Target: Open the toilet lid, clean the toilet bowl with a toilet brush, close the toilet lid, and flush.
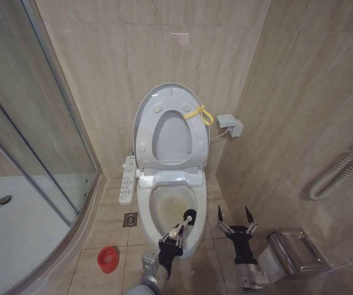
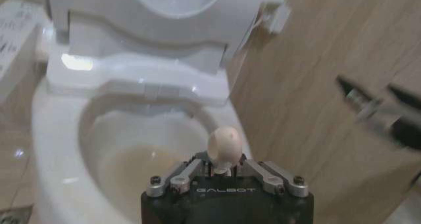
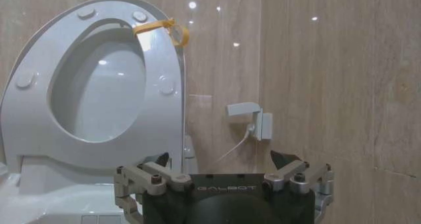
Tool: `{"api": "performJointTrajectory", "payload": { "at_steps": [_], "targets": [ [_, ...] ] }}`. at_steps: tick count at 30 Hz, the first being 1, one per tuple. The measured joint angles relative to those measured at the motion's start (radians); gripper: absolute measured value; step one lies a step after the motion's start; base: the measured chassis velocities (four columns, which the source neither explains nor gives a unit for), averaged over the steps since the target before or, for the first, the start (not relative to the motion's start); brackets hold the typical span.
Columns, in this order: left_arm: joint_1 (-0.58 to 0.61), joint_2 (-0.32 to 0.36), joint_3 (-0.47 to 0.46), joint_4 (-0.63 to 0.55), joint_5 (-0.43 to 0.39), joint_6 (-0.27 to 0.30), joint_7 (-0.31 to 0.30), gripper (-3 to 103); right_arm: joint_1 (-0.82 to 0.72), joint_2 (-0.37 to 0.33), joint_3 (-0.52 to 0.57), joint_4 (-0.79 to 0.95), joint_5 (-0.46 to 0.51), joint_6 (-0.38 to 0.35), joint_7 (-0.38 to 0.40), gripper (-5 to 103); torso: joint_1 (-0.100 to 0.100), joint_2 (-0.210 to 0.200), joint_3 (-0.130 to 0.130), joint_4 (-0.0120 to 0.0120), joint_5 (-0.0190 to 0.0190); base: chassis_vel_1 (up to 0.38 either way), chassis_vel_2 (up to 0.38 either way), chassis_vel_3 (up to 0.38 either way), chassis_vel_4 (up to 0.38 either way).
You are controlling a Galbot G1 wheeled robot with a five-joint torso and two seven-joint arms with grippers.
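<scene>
The toilet lid stands raised against the wall with the seat ring up in front of it, a yellow cord loop at its edge. The toilet bowl lies uncovered, yellowish inside. My left gripper hovers at the bowl's near rim, shut on the pale handle of the toilet brush, whose black head is over the bowl's right side. In the left wrist view the handle's knob pokes up above the left gripper. My right gripper hangs open beside the bowl's right side, nothing in it.
A red brush holder sits on the floor left of the bowl. A metal toilet-paper holder is mounted on the right wall. The shower tray and glass screen close off the left. A control panel hangs at the toilet's left.
</scene>
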Motion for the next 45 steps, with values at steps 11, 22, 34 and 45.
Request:
{"api": "performJointTrajectory", "payload": {
  "at_steps": [11, 22, 34, 45],
  "targets": [
    [-0.028, 0.021, 0.022, 0.09, -0.051, 0.037, -0.029, 18, 0.001, -0.014, 0.0, 0.0, 0.01, 0.0, 0.0, 100, 0.0, 0.0, 0.0, -0.0003, -0.0003, 0.0, 0.0, 0.0, 0.0],
    [-0.004, 0.174, 0.026, -0.063, -0.06, 0.062, -0.027, 18, 0.002, -0.018, 0.002, 0.001, 0.016, 0.0, 0.001, 100, 0.0, 0.0, 0.0, -0.0001, -0.0003, 0.0, 0.0, 0.0, 0.0],
    [-0.041, 0.066, 0.043, 0.019, -0.039, 0.027, 0.016, 18, 0.001, -0.003, -0.002, -0.008, 0.007, 0.001, 0.0, 100, 0.0, 0.0, 0.0, 0.0004, 0.0003, 0.0, 0.0, 0.0, 0.0],
    [-0.12, -0.007, -0.005, 0.148, -0.03, -0.045, 0.081, 18, -0.007, 0.005, -0.006, -0.009, -0.01, 0.001, -0.001, 100, 0.0, 0.0, 0.0, -0.0004, -0.0002, 0.0, 0.0, 0.0, 0.0]
  ]
}}
